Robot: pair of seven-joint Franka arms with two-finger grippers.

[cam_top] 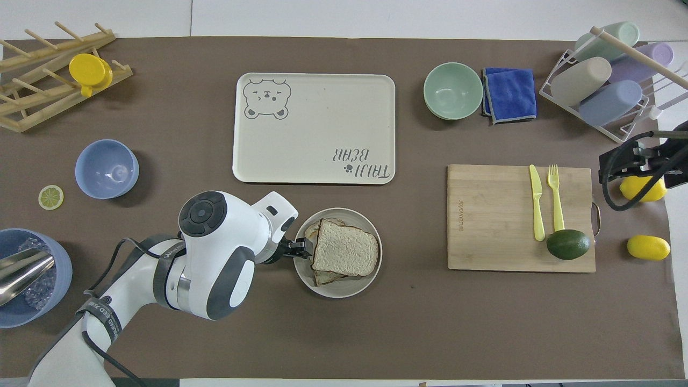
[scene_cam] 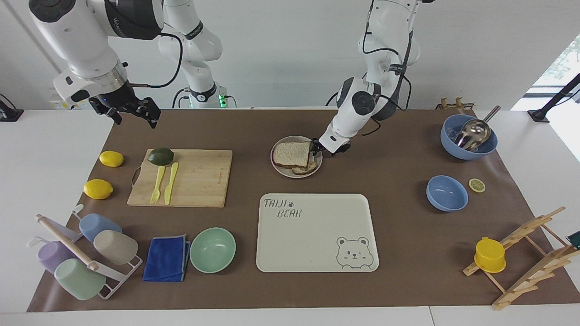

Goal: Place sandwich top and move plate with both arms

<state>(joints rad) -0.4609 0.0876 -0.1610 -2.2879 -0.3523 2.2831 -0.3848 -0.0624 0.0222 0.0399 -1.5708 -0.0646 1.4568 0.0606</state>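
My left gripper (scene_cam: 316,147) sits at the plate (scene_cam: 318,159) rim, centre frame; its grip I can't tell. Sandwich top (scene_cam: 292,153) lies on the plate. My right gripper (scene_cam: 134,113) hangs open, upper left.

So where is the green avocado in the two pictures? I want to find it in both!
Facing view: the avocado sits on the wooden cutting board's corner nearest the robots, at the picture's left, above the yellow fork.
Overhead view: the avocado lies low at the picture's right, on the same board corner.
Shared landmark: the yellow fork and knife lying right beside it.
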